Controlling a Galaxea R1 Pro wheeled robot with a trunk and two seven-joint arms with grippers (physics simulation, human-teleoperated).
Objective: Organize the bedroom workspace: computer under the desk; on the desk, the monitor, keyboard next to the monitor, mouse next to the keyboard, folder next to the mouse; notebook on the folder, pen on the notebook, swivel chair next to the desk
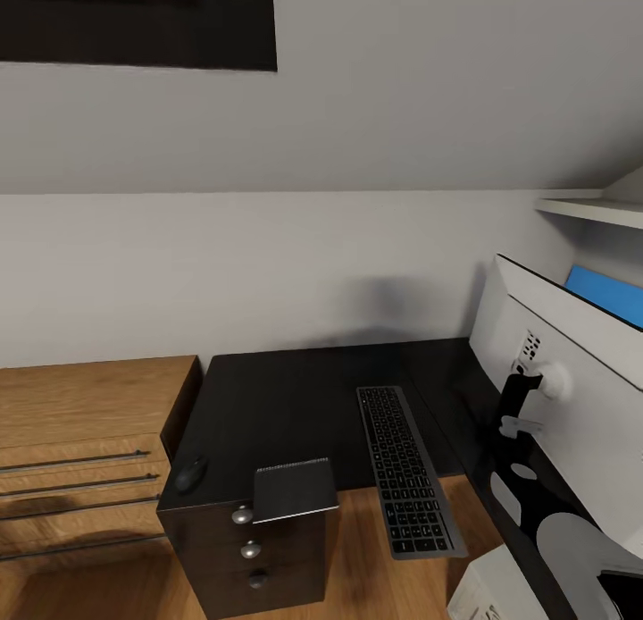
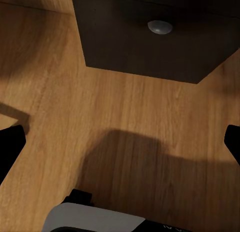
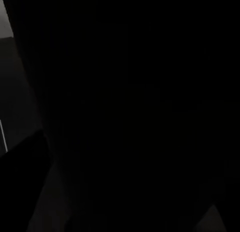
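The desk (image 1: 286,397) has a glossy black top. On it the keyboard (image 1: 406,468) lies lengthwise, its near end hanging over the front edge. The small black mouse (image 1: 190,473) rests at the desk's left front corner. Beside it the dark notebook (image 1: 295,488) juts over the drawer unit (image 1: 254,557). The monitor (image 1: 572,370) stands at the right, showing its white back and black stand. My left gripper (image 2: 120,147) hangs open over the wooden floor, facing the drawer unit (image 2: 150,41) and a knob (image 2: 160,26). The right wrist view is almost black, so that gripper's state is unreadable.
A low wooden drawer chest (image 1: 80,450) adjoins the desk's left side. A blue panel (image 1: 607,294) shows behind the monitor, and a white shelf (image 1: 594,211) above it. A pale box corner (image 1: 487,593) sits on the floor beneath the desk's right wing. My white base (image 2: 95,219) is below.
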